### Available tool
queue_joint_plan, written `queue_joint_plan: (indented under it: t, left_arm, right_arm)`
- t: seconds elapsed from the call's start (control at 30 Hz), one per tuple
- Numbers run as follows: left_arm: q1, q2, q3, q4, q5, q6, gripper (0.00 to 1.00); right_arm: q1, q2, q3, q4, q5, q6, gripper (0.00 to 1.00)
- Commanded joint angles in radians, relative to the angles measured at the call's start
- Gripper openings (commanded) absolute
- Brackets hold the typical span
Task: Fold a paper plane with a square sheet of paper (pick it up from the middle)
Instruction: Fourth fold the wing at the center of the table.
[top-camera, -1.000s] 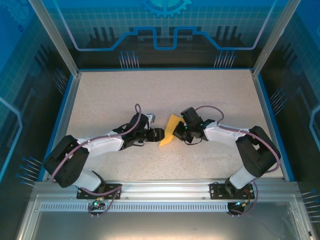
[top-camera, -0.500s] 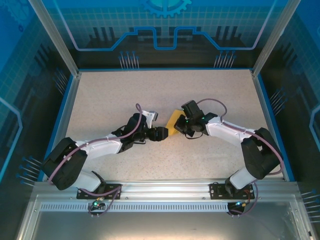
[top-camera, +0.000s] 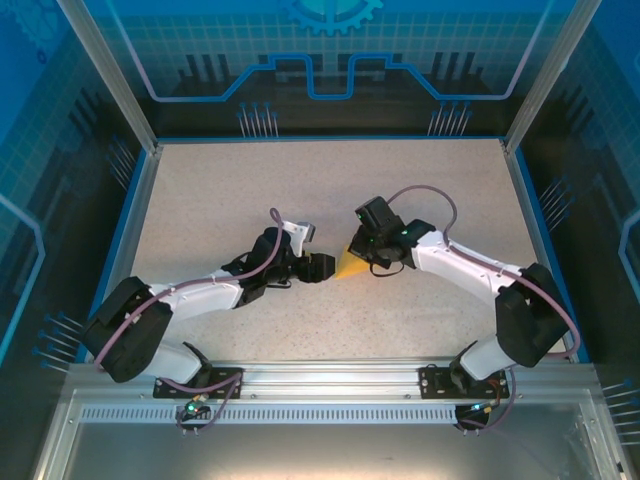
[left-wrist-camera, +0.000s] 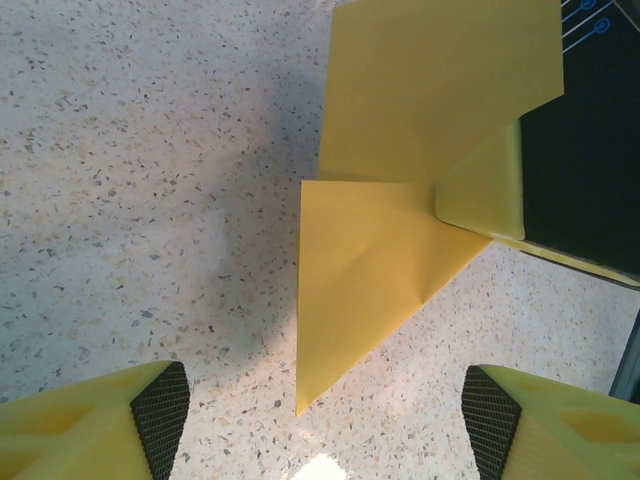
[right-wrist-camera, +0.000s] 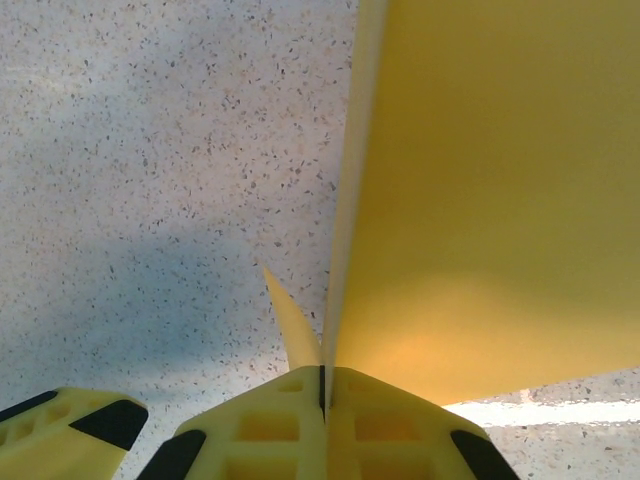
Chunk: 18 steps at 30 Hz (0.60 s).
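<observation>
- Square sheet of paper, creased to a pointed wedge, is held low over the table, pinched by the right gripper, whose fingers are pressed together on it
- Its long axis is aimed at the left gripper, whose fingers are spread, with the tip lying just ahead of their gap
- Whether the tip touches the table cannot be told

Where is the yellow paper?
In the top view, the folded orange-yellow paper is near the middle of the table, pinched in the right claw, its tip toward the left claw.
</observation>
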Motion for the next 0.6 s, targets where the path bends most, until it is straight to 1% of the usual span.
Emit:
queue_joint_plan:
  t: [0.0, 0.13, 0.27, 0.37, 0.57]
  left_arm:
    - [-0.023, 0.016, -0.012, 0.058, 0.032, 0.055, 0.75]
    - [-0.052, 0.045, -0.02, 0.101, 0.017, 0.112, 0.72]
    - [-0.063, 0.084, -0.021, 0.135, 0.007, 0.158, 0.69]
    - [-0.08, 0.12, -0.025, 0.175, 0.003, 0.217, 0.62]
    - [-0.094, 0.168, -0.052, 0.262, 0.003, 0.303, 0.55]
  right_arm:
    - [-0.002, 0.04, -0.023, 0.051, -0.045, 0.013, 0.02]
    - [-0.017, 0.073, -0.079, 0.175, -0.126, 0.043, 0.02]
    - [-0.032, 0.093, -0.111, 0.223, -0.154, 0.067, 0.03]
    - [-0.052, 0.105, -0.149, 0.282, -0.203, 0.105, 0.03]
    - [-0.091, 0.113, -0.208, 0.322, -0.262, 0.177, 0.03]
